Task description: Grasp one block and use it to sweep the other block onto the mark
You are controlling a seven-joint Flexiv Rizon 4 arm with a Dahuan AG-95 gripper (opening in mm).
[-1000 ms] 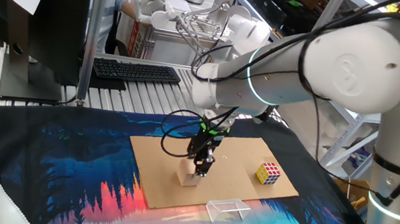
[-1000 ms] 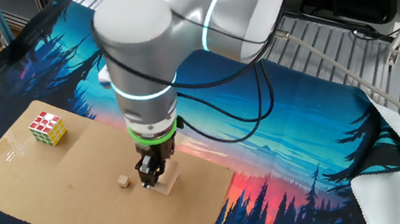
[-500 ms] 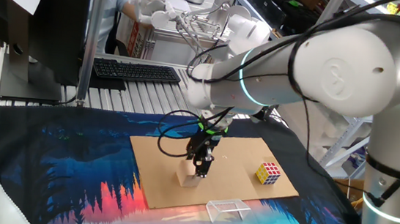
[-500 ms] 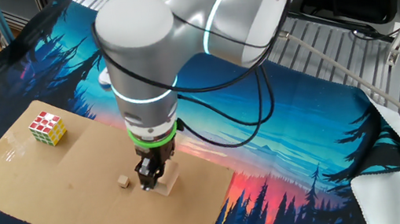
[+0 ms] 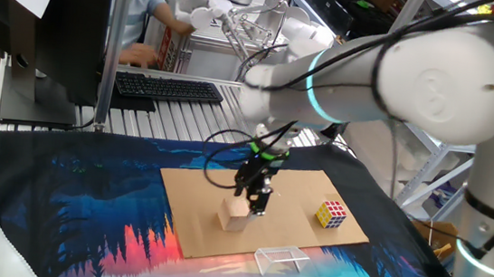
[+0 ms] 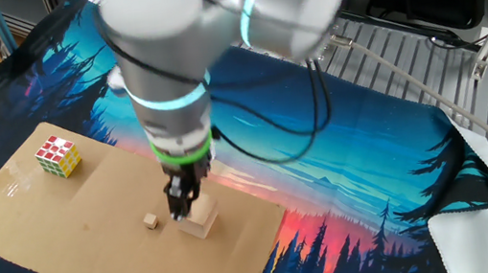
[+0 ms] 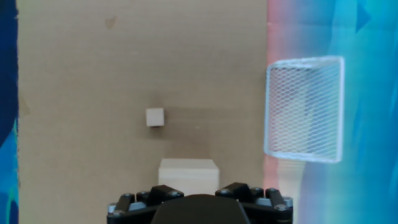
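The plain tan wooden cube [image 5: 234, 215] stands on the brown cardboard sheet [image 5: 296, 191]; it also shows in the other fixed view [image 6: 201, 221] and at the bottom of the hand view [image 7: 188, 170]. My gripper [image 5: 259, 205] hangs just over the cube's edge on the puzzle-cube side [image 6: 180, 207]. Its fingers are fairly wide apart. The tiny tan piece [image 6: 150, 221] lies a short way from the cube [image 7: 155, 117]. A small dark spot, the mark [image 7: 110, 23], lies further on past the tiny piece.
A multicoloured puzzle cube [image 5: 331, 214] sits on the cardboard's far side [image 6: 58, 155]. A clear plastic rectangular frame [image 5: 279, 258] lies at the cardboard's edge [image 7: 305, 109]. A printed blue cloth [image 6: 346, 170] covers the table around the cardboard.
The arm has swung and the gripper has risen slightly off the tan cube, showing more of it. The cube and the tiny piece have stayed where they were.
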